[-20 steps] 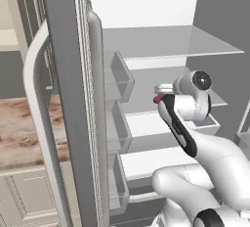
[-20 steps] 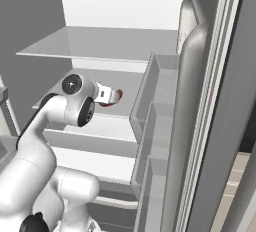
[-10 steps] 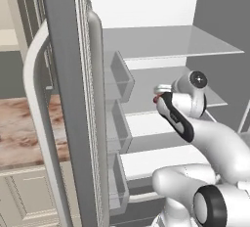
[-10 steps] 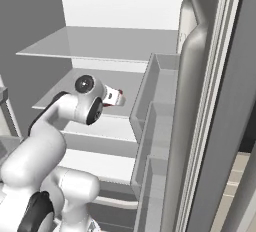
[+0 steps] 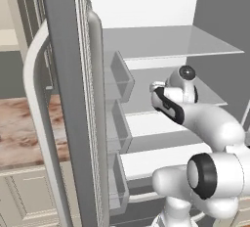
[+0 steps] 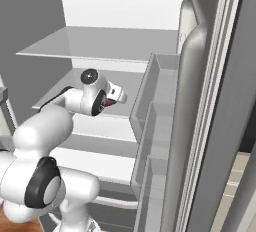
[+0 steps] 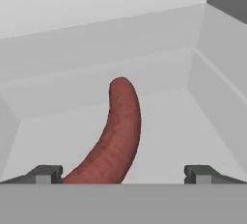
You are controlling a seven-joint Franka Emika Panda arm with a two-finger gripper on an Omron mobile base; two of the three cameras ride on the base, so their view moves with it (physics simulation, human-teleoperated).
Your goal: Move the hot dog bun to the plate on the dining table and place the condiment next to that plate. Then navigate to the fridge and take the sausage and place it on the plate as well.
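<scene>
Here we see the fingers (image 7: 123,174) spread wide, holding nothing, the sausage (image 7: 116,136) at centre frame between them on the fridge (image 6: 210,126) shelf.

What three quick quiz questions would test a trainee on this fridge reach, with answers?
1. True or false: the jaws of the gripper are clamped shut on the sausage.
2. Multiple choice: the sausage lies on A) a door bin, B) a glass shelf inside the fridge, C) the plate.
3. Fill in: in the hand view, the sausage's near end sits closer to the ____ fingertip.

Key
1. False. The jaws stand wide open, one fingertip on each side of the sausage.
2. B.
3. Left, as that view shows it.
</scene>
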